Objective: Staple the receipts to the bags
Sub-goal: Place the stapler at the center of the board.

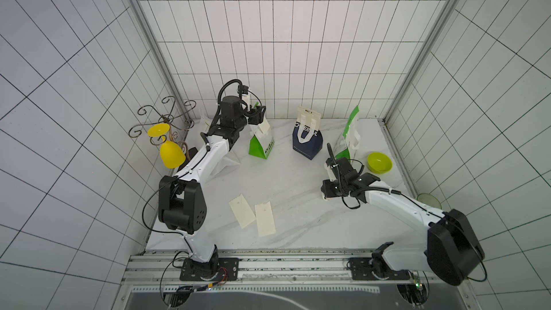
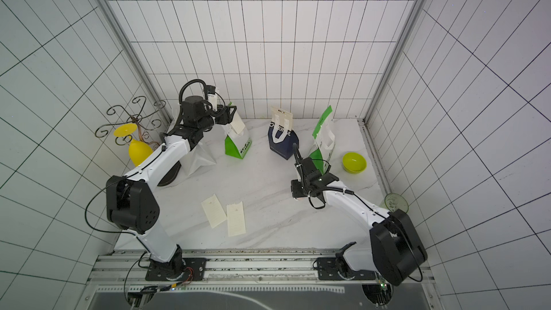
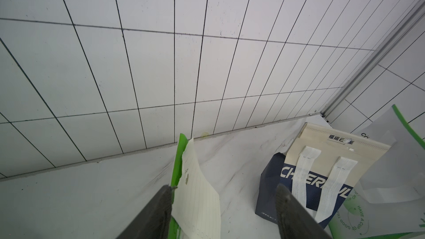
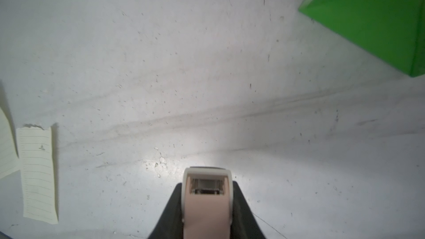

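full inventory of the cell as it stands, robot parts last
plain white bag: one, white, back left behind the left arm
white-and-green bags: two, one by the left gripper, one back right
navy bag: one, white handles, back centre
receipts: three seen, cream, two loose at front, one at a green bag's top
stapler: one, pink and white, held
bowl: one, lime, right
goblet: one, yellow, inverted at the stand
wire stand: one, dark, back left
glass: one, greenish, right edge
left gripper: open
right gripper: shut on stapler
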Controlling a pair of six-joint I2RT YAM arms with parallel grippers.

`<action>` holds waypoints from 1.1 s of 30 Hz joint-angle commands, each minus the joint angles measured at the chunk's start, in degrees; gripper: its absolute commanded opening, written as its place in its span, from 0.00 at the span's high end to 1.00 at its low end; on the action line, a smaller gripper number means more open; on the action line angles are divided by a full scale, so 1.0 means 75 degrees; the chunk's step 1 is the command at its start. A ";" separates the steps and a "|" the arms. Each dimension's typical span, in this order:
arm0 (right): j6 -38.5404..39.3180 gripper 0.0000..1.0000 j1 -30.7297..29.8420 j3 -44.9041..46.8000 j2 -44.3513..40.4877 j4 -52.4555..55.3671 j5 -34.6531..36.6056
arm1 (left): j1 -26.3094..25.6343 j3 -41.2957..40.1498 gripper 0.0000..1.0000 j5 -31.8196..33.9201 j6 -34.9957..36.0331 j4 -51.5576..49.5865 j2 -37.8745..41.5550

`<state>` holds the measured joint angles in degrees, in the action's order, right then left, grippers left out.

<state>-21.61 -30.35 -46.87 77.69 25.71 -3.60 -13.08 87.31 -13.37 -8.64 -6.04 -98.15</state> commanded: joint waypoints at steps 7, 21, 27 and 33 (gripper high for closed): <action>0.0010 0.82 0.0303 -0.0008 0.1160 0.0353 0.0046 | -0.0065 -0.1243 0.30 0.0099 -0.0565 0.1196 0.2120; -0.0097 0.37 0.0341 -0.0123 0.0851 0.0039 0.0118 | -0.0401 -0.1795 0.29 0.0374 -0.0242 0.1005 0.3034; -0.0014 0.33 0.0321 -0.0596 -0.0024 0.0311 0.0304 | -0.0397 -0.1743 0.29 0.0197 -0.0312 0.1024 0.3042; 0.0315 0.33 0.0326 -0.1500 -0.1107 -0.0188 0.0805 | -0.0400 -0.1733 0.28 -0.0142 -0.0658 0.1096 0.3133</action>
<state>-21.17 -28.14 -49.04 73.12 26.65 -0.93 -16.08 74.13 -12.53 -11.60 1.72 -75.20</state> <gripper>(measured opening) 0.671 0.718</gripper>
